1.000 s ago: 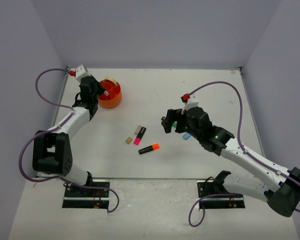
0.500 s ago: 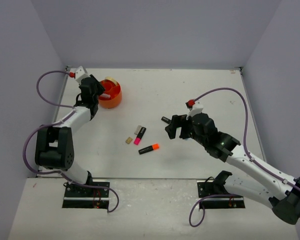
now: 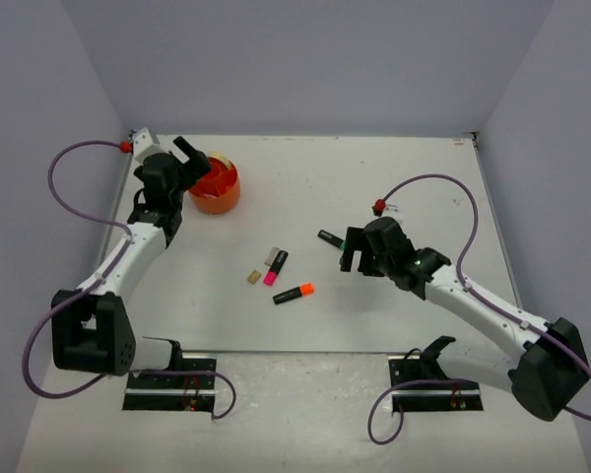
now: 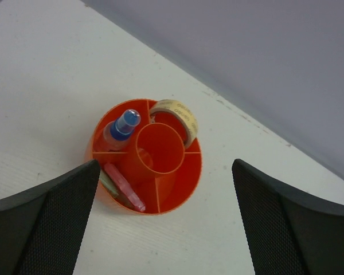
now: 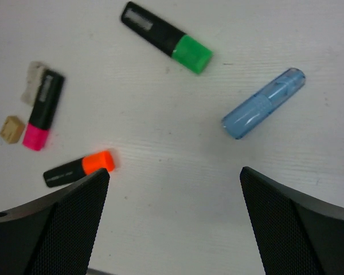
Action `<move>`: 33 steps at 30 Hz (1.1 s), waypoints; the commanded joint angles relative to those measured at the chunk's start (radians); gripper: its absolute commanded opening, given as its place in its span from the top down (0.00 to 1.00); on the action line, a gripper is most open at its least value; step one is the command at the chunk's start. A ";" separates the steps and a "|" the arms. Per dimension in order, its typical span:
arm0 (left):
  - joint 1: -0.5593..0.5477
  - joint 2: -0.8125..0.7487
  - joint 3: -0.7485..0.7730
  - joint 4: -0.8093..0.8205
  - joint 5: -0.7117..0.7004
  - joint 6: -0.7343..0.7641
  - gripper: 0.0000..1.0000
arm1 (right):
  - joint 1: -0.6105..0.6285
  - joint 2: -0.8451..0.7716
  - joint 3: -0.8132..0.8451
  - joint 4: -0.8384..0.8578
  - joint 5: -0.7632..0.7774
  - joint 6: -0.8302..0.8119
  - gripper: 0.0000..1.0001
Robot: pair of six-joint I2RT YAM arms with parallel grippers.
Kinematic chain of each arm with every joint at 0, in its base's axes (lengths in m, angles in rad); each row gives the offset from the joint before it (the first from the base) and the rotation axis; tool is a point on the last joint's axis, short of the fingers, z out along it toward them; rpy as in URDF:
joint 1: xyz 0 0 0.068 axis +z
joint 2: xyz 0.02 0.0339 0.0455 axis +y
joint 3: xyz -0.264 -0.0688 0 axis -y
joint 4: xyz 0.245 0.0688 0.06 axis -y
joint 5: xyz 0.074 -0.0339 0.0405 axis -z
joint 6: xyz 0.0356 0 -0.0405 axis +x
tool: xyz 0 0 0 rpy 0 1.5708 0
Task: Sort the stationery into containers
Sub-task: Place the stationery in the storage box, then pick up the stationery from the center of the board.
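— Where is the orange tub (image 3: 217,192)?

— At the far left of the surface (image 3: 394,177). The left end effector (image 4: 163,165) hangs over it and points nearly sideways, fingers (image 4: 46,223) spread wide with nothing between them.

— What is in the tub?

— A tan tape ring (image 4: 178,116) stands on edge in one compartment. A blue-capped tube (image 4: 120,128) stands cap up in the compartment next to that. A pink piece (image 4: 126,188) lies in the one after, on the tube's side.

— And the rest of the stationery?

— It all lies on the surface, well apart from the tub, to its right and nearer the arm bases. Closest to the tub are a tan block (image 5: 11,128), a pale piece (image 5: 33,80) and a pink-ended highlighter (image 5: 43,109). The pale piece is just beside the highlighter's black end. An orange-ended highlighter (image 5: 78,169) lies near them, closer to the bases. Farther from the tub is a green-ended highlighter (image 5: 167,38), and farthest of all a pale blue tube (image 5: 264,103).

— The right end effector (image 5: 175,171)?

— It is over that loose group, far from the tub, its fingers spread apart and holding nothing.
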 commanded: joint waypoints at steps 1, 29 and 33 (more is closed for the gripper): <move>0.005 -0.177 0.033 -0.115 0.112 -0.022 0.00 | -0.083 0.138 0.077 -0.112 0.084 0.155 0.01; 0.003 -0.442 -0.021 -0.323 0.430 0.059 0.00 | -0.158 0.494 0.152 -0.042 0.099 0.235 0.65; 0.003 -0.436 -0.020 -0.313 0.449 0.055 0.00 | -0.158 0.487 0.145 -0.033 0.094 0.222 0.69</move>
